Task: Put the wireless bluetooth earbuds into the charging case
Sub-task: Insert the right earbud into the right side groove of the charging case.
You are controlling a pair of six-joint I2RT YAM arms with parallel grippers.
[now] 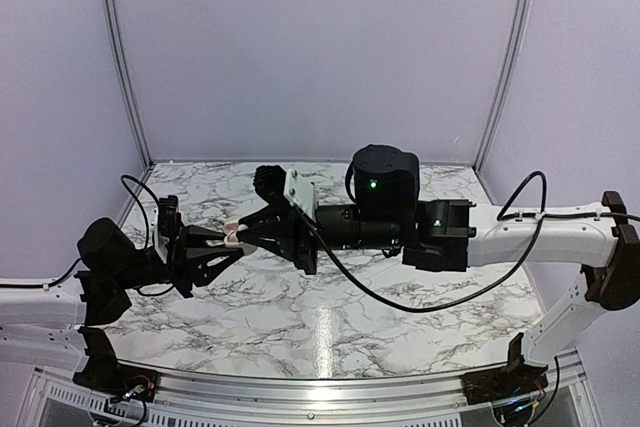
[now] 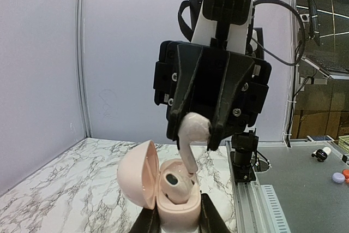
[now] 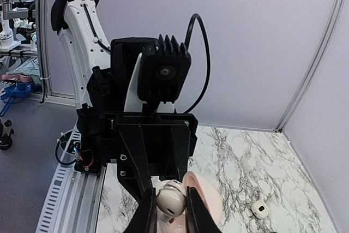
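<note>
My left gripper point(image 2: 174, 219) is shut on the base of an open pale pink charging case point(image 2: 175, 207), held above the table with its lid point(image 2: 137, 174) swung to the left. One pink earbud point(image 2: 175, 181) sits in the case. My right gripper point(image 2: 194, 135) hangs over it, shut on a second pink earbud point(image 2: 195, 128) whose stem points down into the free slot. In the right wrist view the held earbud point(image 3: 172, 201) sits between my fingers point(image 3: 146, 211), beside the case lid point(image 3: 206, 195). In the top view both grippers meet at the case point(image 1: 234, 234).
A small white block point(image 3: 259, 209) lies on the marble table point(image 3: 245, 162) to the right of the case. Grey walls close in the back and sides. Beyond the table's edge runs a metal rail point(image 2: 248, 200).
</note>
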